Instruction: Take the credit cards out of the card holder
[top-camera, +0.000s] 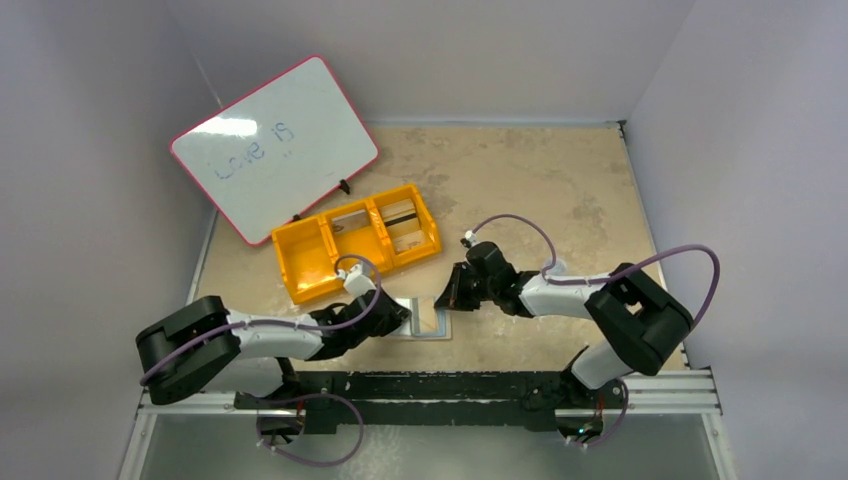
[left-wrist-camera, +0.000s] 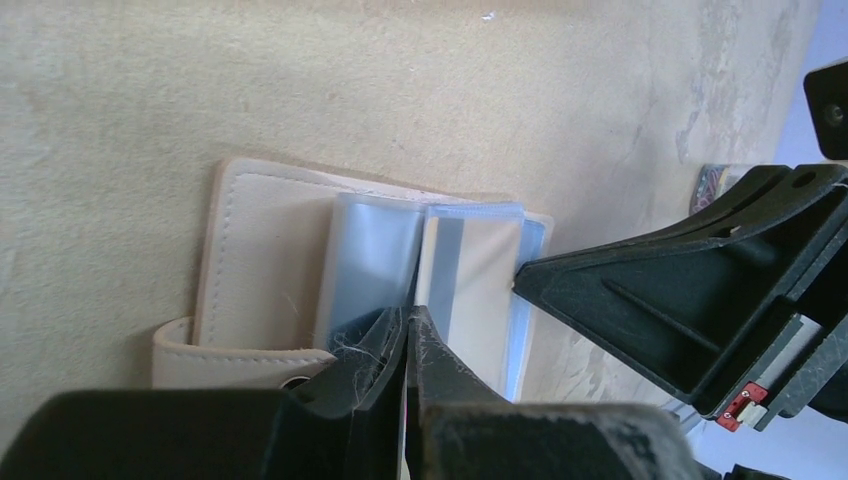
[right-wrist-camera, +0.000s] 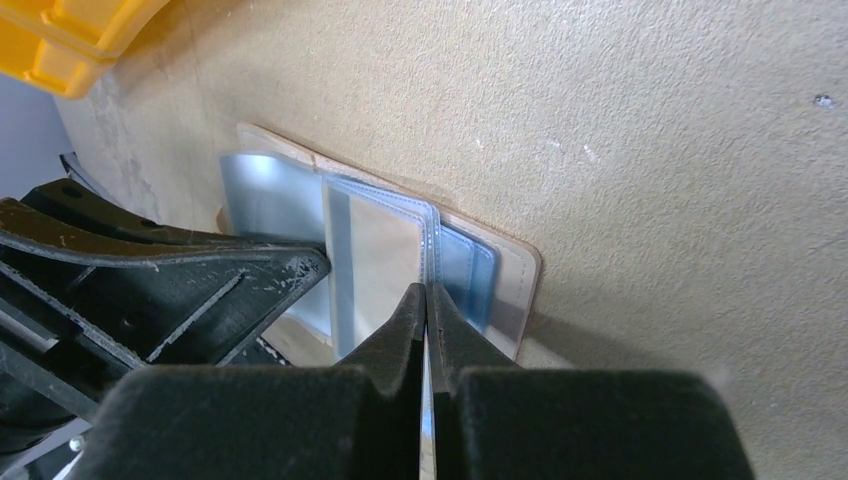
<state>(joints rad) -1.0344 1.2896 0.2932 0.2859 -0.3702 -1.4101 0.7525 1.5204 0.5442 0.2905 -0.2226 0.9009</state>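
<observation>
The left arm reaches low from its base at the near left corner of the beige speckled worktop (top-camera: 540, 190), forearm angled rightward and wrist bent down. The left gripper (left-wrist-camera: 410, 322) has its black jaws pressed together, tips resting on the left part of the small flat bifold card holder (left-wrist-camera: 260, 250), tan leather outside with clear bluish plastic sleeves inside. Whether a sleeve edge is pinched between them cannot be told.

The right arm folds in from the near right corner, elbow raised and forearm pointing left and down. The right gripper (right-wrist-camera: 426, 296) is also closed, fingertips meeting at the opposite edge of the same sleeves. Whether it holds a sleeve cannot be told.

The card holder lies open and flat between the two grippers, near the middle of the worktop's near edge. A thin tan credit card (right-wrist-camera: 385, 270) sits inside one sleeve.

A yellow three-compartment plastic bin (top-camera: 310, 268) stands just beyond the holder, and a pink-rimmed whiteboard (top-camera: 270, 150) leans at the far left corner.
</observation>
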